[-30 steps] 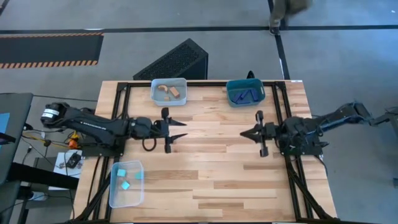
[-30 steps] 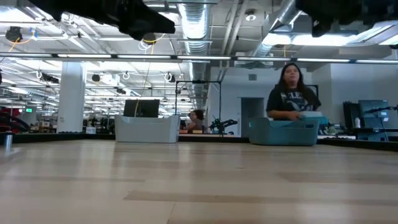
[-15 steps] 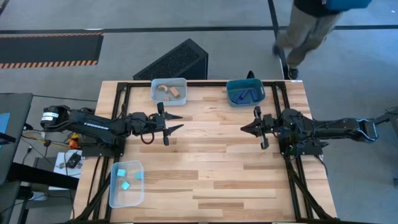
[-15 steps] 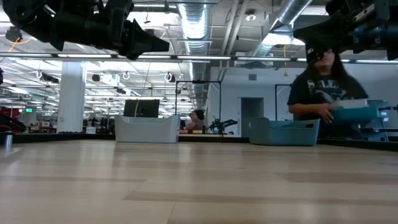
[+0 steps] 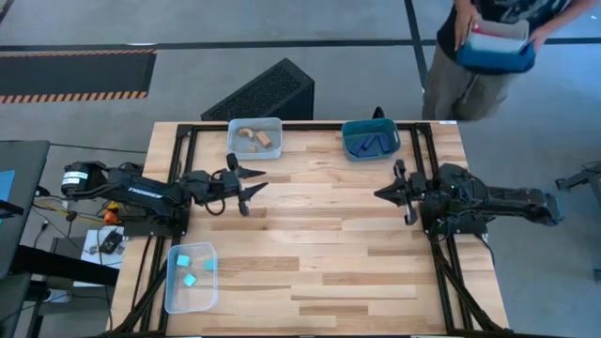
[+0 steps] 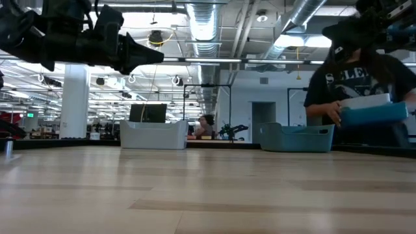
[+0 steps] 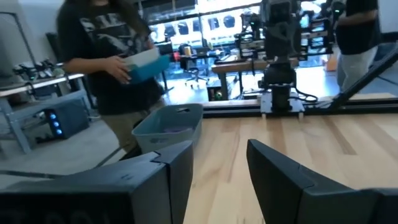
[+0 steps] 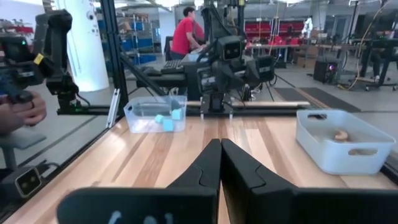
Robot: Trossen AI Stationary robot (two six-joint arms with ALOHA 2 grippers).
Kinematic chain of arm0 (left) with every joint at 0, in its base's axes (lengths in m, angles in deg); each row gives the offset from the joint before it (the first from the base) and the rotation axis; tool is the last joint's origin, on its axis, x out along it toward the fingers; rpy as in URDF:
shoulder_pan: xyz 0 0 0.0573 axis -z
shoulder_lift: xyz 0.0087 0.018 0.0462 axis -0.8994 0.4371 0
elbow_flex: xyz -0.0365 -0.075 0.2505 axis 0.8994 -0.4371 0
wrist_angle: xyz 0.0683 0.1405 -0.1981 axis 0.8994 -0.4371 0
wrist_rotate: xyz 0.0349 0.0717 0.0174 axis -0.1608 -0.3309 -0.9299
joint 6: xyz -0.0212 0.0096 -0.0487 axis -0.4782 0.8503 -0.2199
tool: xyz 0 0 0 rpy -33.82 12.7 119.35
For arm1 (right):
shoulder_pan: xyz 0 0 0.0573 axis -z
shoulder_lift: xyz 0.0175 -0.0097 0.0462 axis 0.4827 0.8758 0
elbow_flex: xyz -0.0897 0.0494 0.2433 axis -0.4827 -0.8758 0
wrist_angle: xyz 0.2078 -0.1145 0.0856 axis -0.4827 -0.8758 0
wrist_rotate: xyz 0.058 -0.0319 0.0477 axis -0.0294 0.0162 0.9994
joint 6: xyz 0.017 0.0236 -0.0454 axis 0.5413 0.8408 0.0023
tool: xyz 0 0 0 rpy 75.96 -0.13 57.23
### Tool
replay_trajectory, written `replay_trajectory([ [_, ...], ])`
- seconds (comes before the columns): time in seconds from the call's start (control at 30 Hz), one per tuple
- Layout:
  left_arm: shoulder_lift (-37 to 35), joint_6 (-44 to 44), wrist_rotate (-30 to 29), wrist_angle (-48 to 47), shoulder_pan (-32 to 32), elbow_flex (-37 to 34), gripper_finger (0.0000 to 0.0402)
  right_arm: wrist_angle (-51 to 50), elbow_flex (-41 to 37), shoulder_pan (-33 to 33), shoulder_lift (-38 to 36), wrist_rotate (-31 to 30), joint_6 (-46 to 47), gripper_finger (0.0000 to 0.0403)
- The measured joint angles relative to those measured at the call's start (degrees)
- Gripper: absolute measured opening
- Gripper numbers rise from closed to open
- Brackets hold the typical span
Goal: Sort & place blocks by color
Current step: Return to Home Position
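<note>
No blocks lie loose on the table. Tan wooden pieces [image 5: 256,138] rest in a light grey bin [image 5: 274,125] at the far edge. Dark blue bars [image 5: 372,145] lie in the teal bin [image 5: 349,131] beside it. Cyan cubes [image 5: 192,268] sit in a clear bin [image 5: 174,286] at the near left. My left gripper [image 5: 255,190] [image 7: 217,168] hovers open and level over the table's left half, with nothing between its fingers. Over the right half my right gripper [image 5: 378,194] [image 8: 221,149] is shut, empty and level.
A person [image 5: 484,56] stands just beyond the far right corner holding a blue bin [image 6: 370,114]. A black slatted box [image 5: 263,94] lies on the floor behind the table. Bare wood [image 5: 319,244] spans the table's middle and near part.
Each gripper has drawn back toward its own side of the table and has sunk somewhat. My left one has also swung a little toward the far edge. The person has walked up to the far right corner with the blue bin.
</note>
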State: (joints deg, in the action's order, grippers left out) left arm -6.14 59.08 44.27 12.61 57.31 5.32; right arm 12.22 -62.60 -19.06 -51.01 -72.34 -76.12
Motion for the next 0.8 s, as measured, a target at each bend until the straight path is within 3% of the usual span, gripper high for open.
replay_trajectory([
  [0.43, -12.3, -3.9, 1.3, 2.0, -3.3, -9.1, 0.0141, -4.8, -8.4, 1.2, -15.6, -0.2, 4.1, 0.0032],
  [0.8, -22.9, -2.5, 2.3, -2.7, -3.5, -10.8, 0.0141, -6.1, -9.2, 3.1, -16.1, -0.2, 4.4, 0.0032],
])
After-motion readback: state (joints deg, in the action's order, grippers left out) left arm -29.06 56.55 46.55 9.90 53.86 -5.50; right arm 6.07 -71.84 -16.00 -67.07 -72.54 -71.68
